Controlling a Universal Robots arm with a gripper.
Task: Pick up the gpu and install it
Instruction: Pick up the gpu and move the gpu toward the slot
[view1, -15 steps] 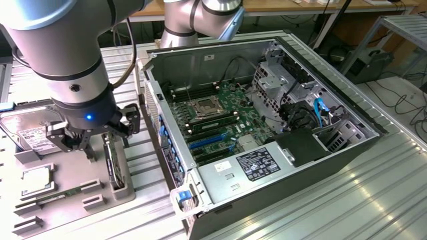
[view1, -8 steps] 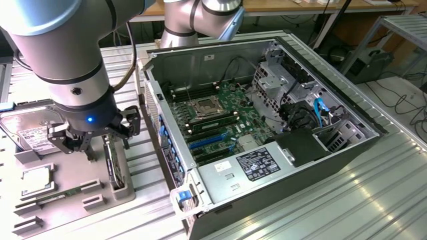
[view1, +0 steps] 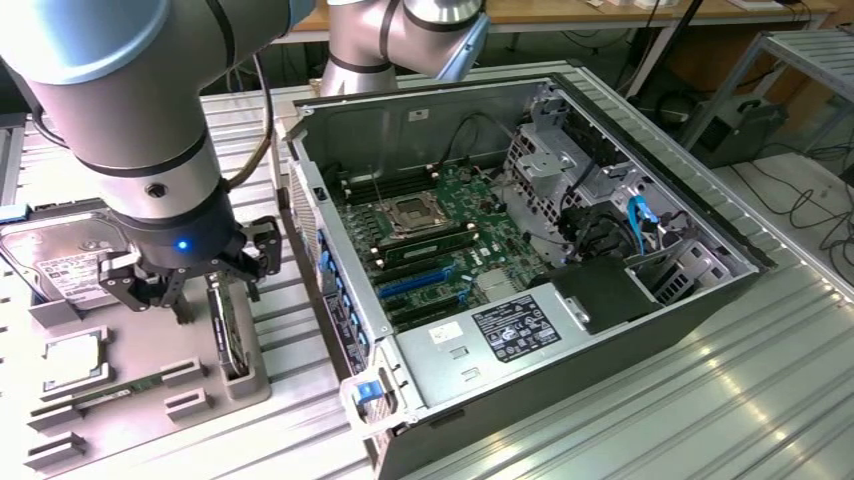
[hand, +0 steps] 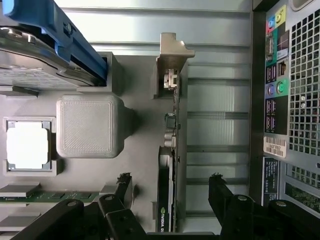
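Observation:
The gpu (view1: 231, 335) stands on edge in a slot of the grey holder tray (view1: 134, 350), at the exterior view's left. In the wrist view the gpu (hand: 169, 165) appears edge-on as a thin green card with a black fan body and a silver end bracket (hand: 172, 62). My gripper (view1: 214, 295) hangs just above it, open. The gripper (hand: 170, 192) straddles the card, one black finger (hand: 122, 187) on each side, neither touching it. The open computer case (view1: 667, 290) lies beside the tray, with the green motherboard (view1: 427, 230) and its blue slots (view1: 414, 282) exposed.
On the tray are a silver hard drive (view1: 67, 265) in a blue caddy (hand: 60, 35), a CPU (hand: 27, 145), a memory stick (hand: 45, 197) and a raised grey block (hand: 90, 125). The case's rear port panel (hand: 277, 90) is close beside the gpu. A second robot arm (view1: 400, 40) stands behind the case.

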